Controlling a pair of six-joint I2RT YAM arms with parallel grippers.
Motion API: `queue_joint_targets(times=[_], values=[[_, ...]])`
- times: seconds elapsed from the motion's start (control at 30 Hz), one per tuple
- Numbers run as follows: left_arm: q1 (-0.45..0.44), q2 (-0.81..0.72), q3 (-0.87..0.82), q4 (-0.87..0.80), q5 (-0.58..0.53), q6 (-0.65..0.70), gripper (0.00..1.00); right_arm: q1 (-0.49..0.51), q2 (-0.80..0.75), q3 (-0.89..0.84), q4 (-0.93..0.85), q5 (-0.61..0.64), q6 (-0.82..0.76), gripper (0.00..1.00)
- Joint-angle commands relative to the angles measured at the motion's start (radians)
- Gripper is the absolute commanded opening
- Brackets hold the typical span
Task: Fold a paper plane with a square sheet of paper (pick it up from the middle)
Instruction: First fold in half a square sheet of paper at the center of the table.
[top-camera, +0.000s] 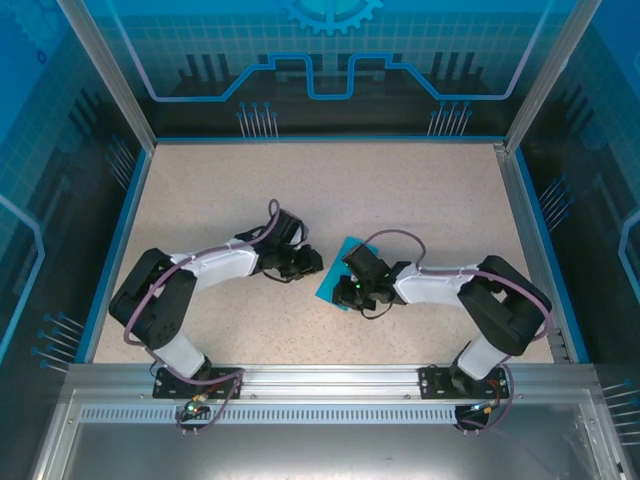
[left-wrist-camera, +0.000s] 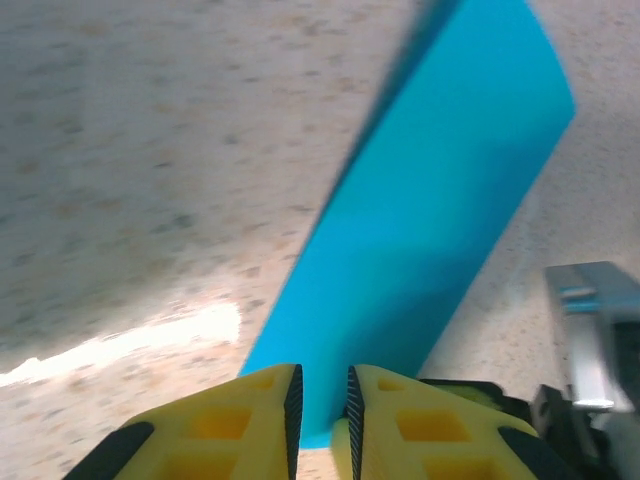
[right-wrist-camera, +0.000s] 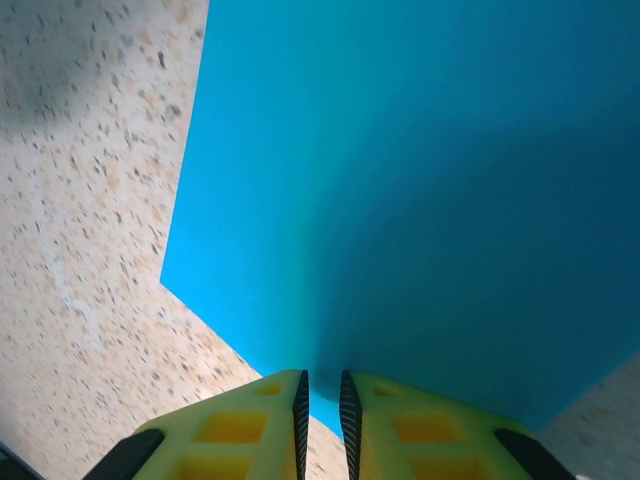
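The square sheet of paper (top-camera: 330, 287) is teal-blue and lies mid-table between my two grippers. My left gripper (top-camera: 312, 263) meets it from the left, my right gripper (top-camera: 352, 285) from the right, covering part of it. In the left wrist view the paper (left-wrist-camera: 430, 200) runs up and away as a tilted strip; the left gripper (left-wrist-camera: 322, 400) stands narrowly open with the sheet's near edge in the gap. In the right wrist view the paper (right-wrist-camera: 400, 200) lies flat under a soft shadow leading to the right gripper (right-wrist-camera: 322, 395), whose jaws are narrowly apart at the sheet's edge.
The speckled beige table (top-camera: 400, 190) stretches wide behind and beside the paper. Blue-edged walls (top-camera: 130, 200) close it in at left, right and back, and a metal rail (top-camera: 320, 375) runs along the near edge by the arm bases.
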Motion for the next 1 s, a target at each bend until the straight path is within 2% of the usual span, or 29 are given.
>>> queue_joint_targets(times=[0.0,0.13,0.33,0.6,0.77,0.97], values=[[0.020,-0.054,-0.059,0.025,-0.022,-0.030,0.23,0.014,0.075,0.062,0.022,0.033,0.054,0.20],[0.020,-0.094,-0.104,0.054,0.012,-0.030,0.23,-0.001,0.088,0.130,0.022,-0.009,0.006,0.20],[0.006,-0.174,-0.155,0.123,0.079,-0.043,0.19,-0.059,-0.062,0.059,0.039,-0.047,-0.136,0.21],[-0.085,-0.265,-0.149,0.114,0.019,-0.085,0.15,-0.205,-0.208,-0.090,0.108,-0.142,-0.236,0.21],[-0.156,-0.313,-0.146,0.071,-0.100,-0.110,0.15,-0.249,-0.166,-0.105,0.137,-0.186,-0.256,0.21],[-0.211,-0.300,-0.140,0.082,-0.109,-0.127,0.15,-0.252,-0.046,-0.048,0.188,-0.218,-0.259,0.21]])
